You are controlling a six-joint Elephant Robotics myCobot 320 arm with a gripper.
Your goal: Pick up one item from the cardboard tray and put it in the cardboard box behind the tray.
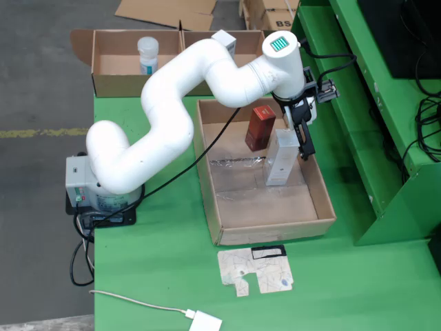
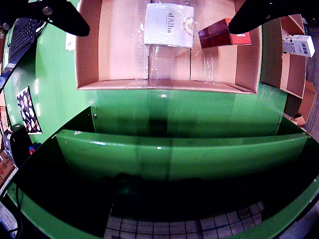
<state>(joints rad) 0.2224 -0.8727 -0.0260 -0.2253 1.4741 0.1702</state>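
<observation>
Fixed view: white arm (image 1: 172, 103) bends from its base (image 1: 86, 186) at the bench's left edge across to the right side of the cardboard tray (image 1: 265, 221). Gripper (image 1: 303, 141) hangs over the tray's right wall, just beside the top of the white box (image 1: 281, 158).

Fingers (image 2: 65, 17): spread wide. In the wrist view the two black tips sit in the top-left and top-right corners with the white box (image 2: 169, 25) between them, untouched. Nothing pinched.

Tray contents:
- white box, upright, right of centre in the fixed view. Wrist view reads "d'Alba" on its face.
- dark red box (image 1: 260, 128), upright, just behind and left of the white one in the fixed view, near the tray's back wall. In the wrist view it sits right of the white box (image 2: 219, 34), partly under the right finger.
- crinkled clear film (image 1: 238, 163) on the tray floor, left of the white box.

Cardboard box (image 1: 165, 58) behind the tray: two compartments. Left one holds a white bottle (image 1: 147, 55), upright. Right one holds a small white carton (image 1: 224, 40), mostly hidden by the arm. Wrist view shows that carton at the far right (image 2: 298, 45), with blue print.

Green bench (image 1: 158, 262): flat printed card cutout (image 1: 256, 270) lies in front of the tray, apart from it. White adapter with cable (image 1: 205, 322) at the front edge. Black cable (image 1: 172, 179) runs from the base toward the tray's left wall.

Wrist view's lower half is green sheet-metal framing (image 2: 164, 154), dark below.
</observation>
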